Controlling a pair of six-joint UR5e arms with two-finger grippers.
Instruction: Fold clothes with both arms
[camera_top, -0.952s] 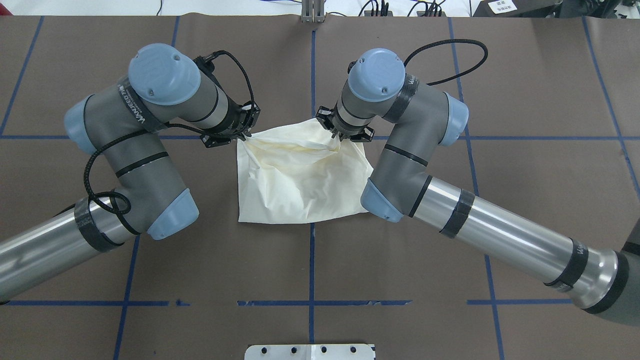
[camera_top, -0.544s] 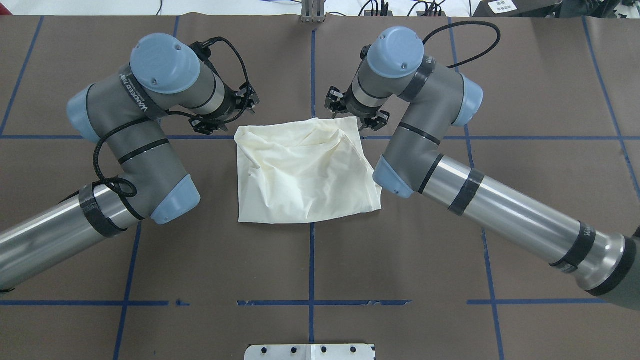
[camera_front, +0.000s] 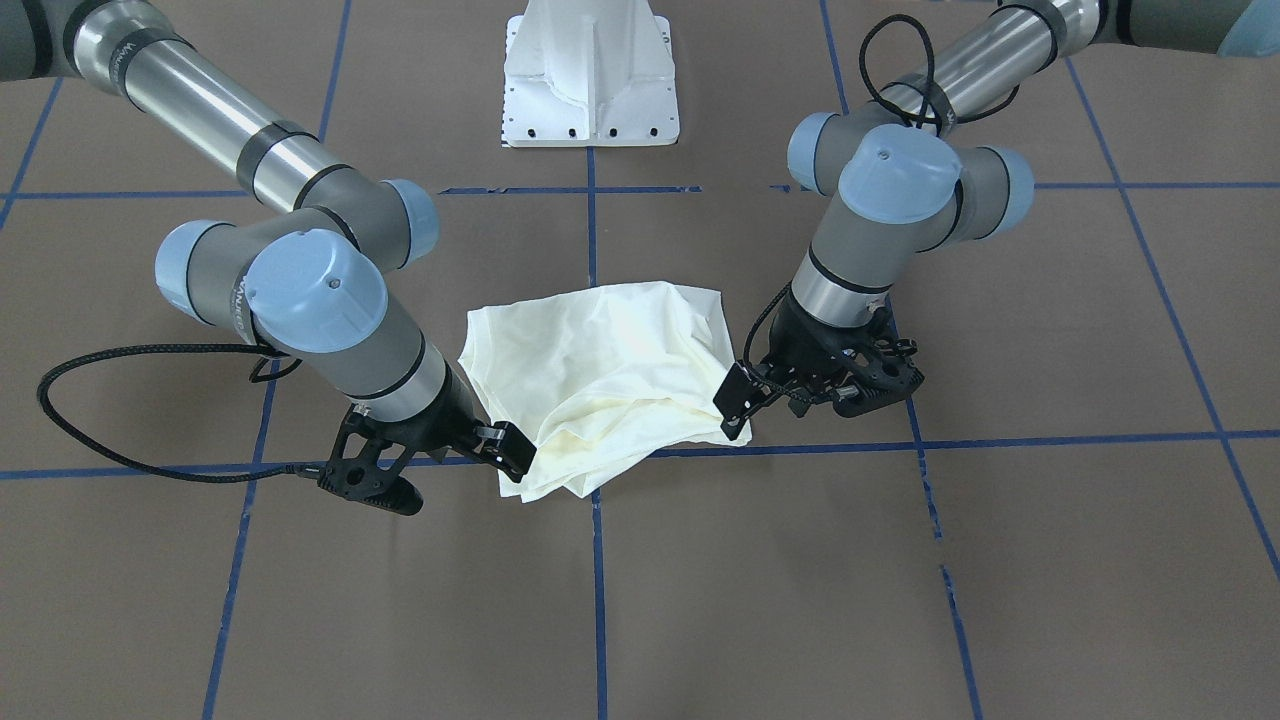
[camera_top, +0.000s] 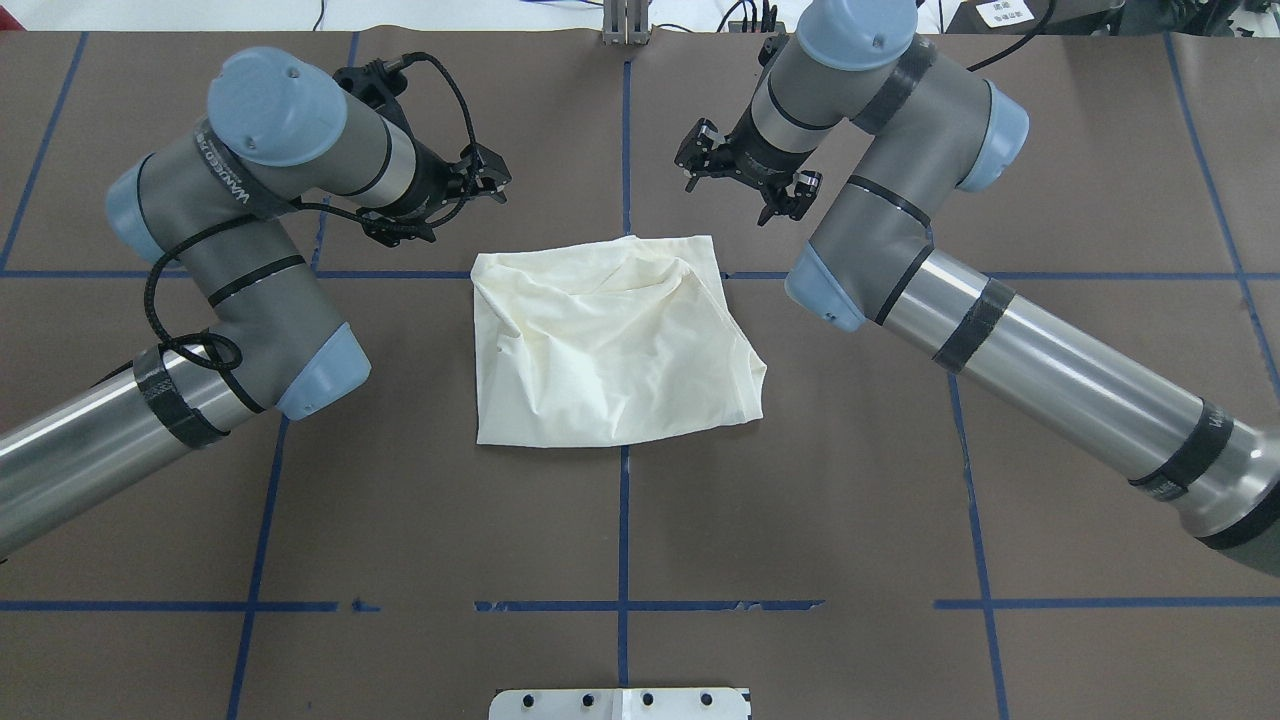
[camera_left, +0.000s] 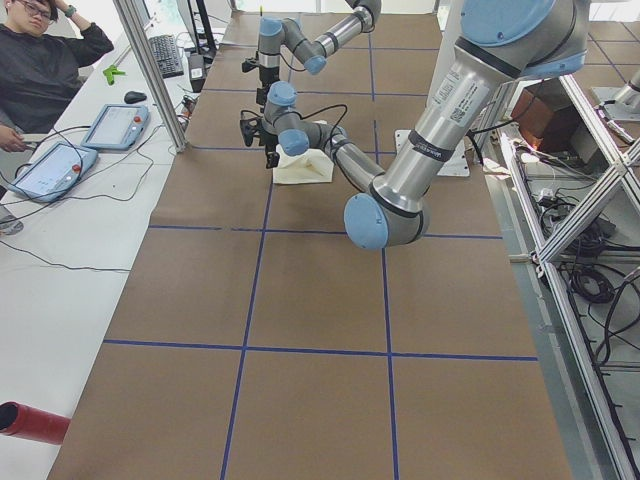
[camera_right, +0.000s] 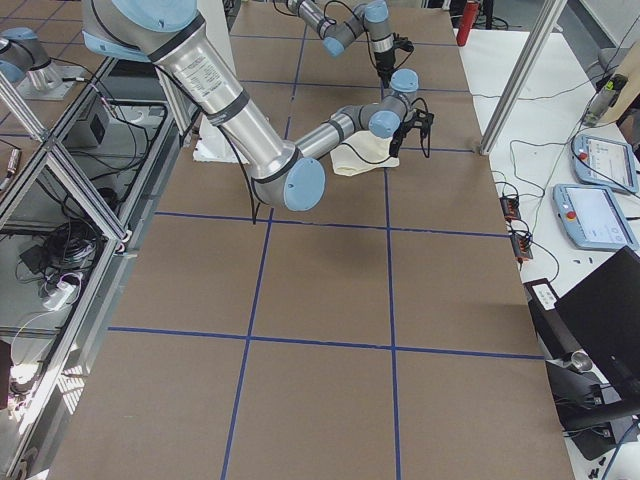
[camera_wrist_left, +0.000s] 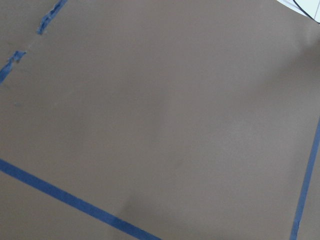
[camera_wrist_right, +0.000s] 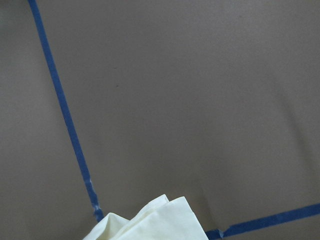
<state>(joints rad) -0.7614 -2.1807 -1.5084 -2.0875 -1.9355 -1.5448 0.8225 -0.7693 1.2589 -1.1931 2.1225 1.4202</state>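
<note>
The clothes (camera_top: 610, 345) are one cream shirt lying folded into a rough square in the middle of the brown table, plain side up, also visible from the front (camera_front: 600, 370). My left gripper (camera_top: 445, 203) hovers open and empty just beyond the shirt's far left corner, apart from the cloth. My right gripper (camera_top: 743, 175) is open and empty past the far right corner. In the front-facing view the left gripper (camera_front: 815, 390) and right gripper (camera_front: 440, 468) flank the shirt's near fold. A corner of the shirt (camera_wrist_right: 150, 222) shows in the right wrist view.
Blue tape lines (camera_top: 622, 605) grid the table. The white pedestal base (camera_front: 592, 75) stands at the robot's side. A person (camera_left: 45, 60) sits at a side desk with tablets (camera_left: 48, 168). An aluminium post (camera_left: 150, 70) stands at the table's far edge.
Both grippers let go of the shirt's far edge, opened, and pulled back and up away from it. The lifted edge dropped and the shirt settled flat.
</note>
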